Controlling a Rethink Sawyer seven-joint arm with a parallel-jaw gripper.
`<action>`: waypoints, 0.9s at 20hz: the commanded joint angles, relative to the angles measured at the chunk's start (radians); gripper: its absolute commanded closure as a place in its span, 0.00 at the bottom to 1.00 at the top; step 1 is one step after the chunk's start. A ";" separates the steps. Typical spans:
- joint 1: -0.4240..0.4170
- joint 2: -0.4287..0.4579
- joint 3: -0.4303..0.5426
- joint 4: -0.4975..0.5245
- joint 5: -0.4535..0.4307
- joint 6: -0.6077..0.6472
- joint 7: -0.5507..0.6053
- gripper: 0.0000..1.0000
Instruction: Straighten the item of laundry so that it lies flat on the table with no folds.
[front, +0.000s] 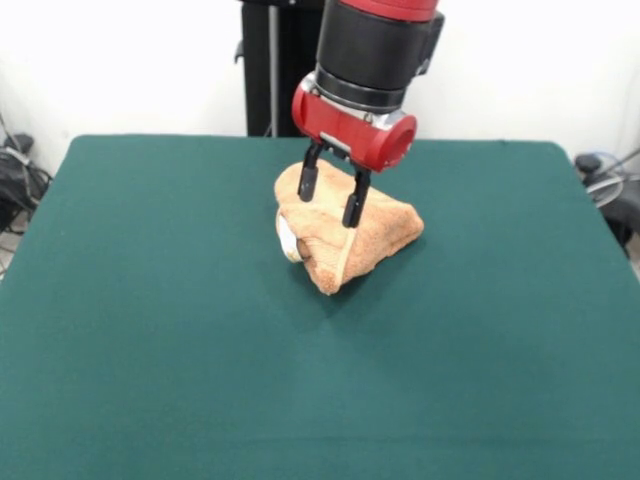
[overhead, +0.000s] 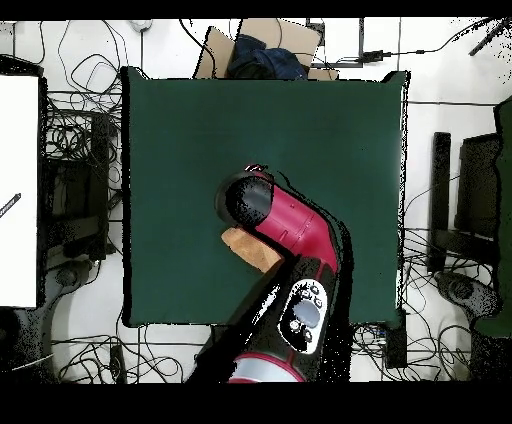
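Note:
The orange-tan towel (front: 375, 232) lies crumpled in a heap on the green table (front: 150, 300), a little behind its middle. A pale band edge runs down the heap's front, and a white loop shows at its left side. My gripper (front: 329, 210) hangs in front of the heap with its two black fingers apart, the tips well above the towel's height. In the overhead view the red arm covers most of the towel (overhead: 248, 250), and only one tan end shows on the table (overhead: 200, 130). The gripper is hidden there.
The black pedestal (front: 270, 70) stands behind the table's far edge. In the overhead view a cardboard box with dark cloth (overhead: 262, 50) sits off one table edge. Cables and dark equipment (overhead: 75, 180) lie on the floor around the table.

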 joint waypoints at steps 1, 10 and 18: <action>-0.007 0.033 0.126 0.079 -0.001 -0.065 0.187 0.00; 0.012 0.083 0.131 0.064 0.001 -0.128 0.208 0.00; 0.010 0.105 0.150 0.056 0.009 -0.151 0.208 0.00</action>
